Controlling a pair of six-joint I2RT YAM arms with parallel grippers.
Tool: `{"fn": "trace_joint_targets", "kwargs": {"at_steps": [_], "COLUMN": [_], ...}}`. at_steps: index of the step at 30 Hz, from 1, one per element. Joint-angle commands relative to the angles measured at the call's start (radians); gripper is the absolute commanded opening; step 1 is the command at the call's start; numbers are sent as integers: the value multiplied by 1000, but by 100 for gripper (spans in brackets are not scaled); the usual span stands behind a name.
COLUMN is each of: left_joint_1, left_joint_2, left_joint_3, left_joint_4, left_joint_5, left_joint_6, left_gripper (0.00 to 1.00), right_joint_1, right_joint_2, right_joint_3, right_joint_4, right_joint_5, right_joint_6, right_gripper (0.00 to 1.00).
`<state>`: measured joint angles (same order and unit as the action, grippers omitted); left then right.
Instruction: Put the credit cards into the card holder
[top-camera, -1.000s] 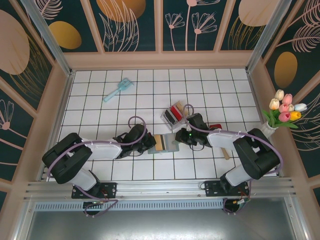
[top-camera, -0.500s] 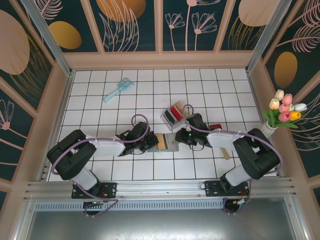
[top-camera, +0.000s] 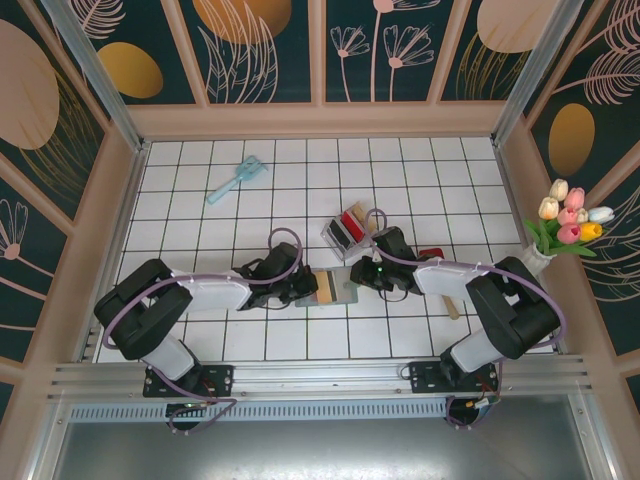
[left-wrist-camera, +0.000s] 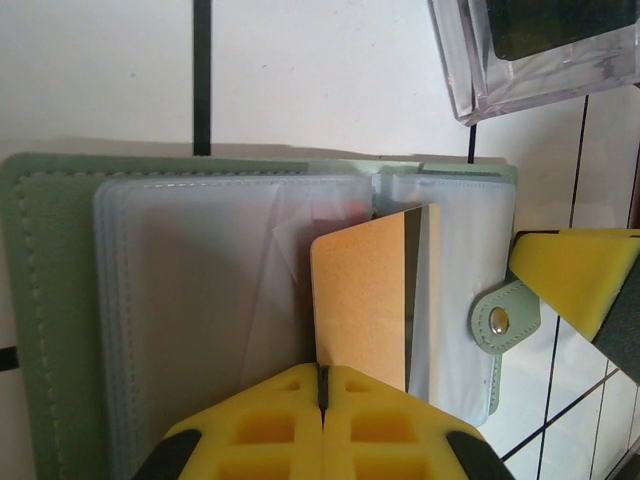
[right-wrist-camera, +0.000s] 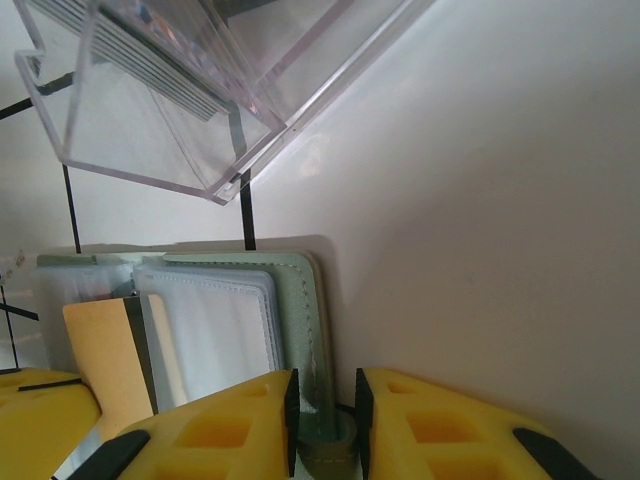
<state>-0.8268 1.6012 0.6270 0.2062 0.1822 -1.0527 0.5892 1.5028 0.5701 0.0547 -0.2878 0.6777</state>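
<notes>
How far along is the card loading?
Done: card holder lies open. In hand: left gripper holds a tan-orange card at its sleeves; right gripper pinches the holder's edge. Left: more cards sit in the clear box.

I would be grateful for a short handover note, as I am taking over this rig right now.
Left hand: shut on a tan-orange card. The card's far end lies over the clear sleeves of the open card holder; I cannot tell whether it has entered a pocket.
Right hand: shut on the holder's green edge.
Other cards stand in the clear plastic box just beyond the holder.
Done: holder open, one card brought to it.
Left: seat this card, then fetch the others from the box.
</notes>
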Motion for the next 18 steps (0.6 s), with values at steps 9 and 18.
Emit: {"fn": "trace_joint_targets", "kwargs": {"at_steps": [9,18], "left_joint_1": [-7,-14], "left_joint_2": [100,106], "left_joint_3": [124,151], "left_joint_4": [-37,34], "left_joint_5": [57,145], "left_joint_6": [68,72], "left_gripper": [5,19], "right_joint_1": [21,21], "right_joint_2": [21,25], "right_joint_3": [16,23], "right_joint_4": [12,7], "right_joint_5": [-31,-35], "right_joint_6": [-9,-12], "right_gripper": [25,25]}}
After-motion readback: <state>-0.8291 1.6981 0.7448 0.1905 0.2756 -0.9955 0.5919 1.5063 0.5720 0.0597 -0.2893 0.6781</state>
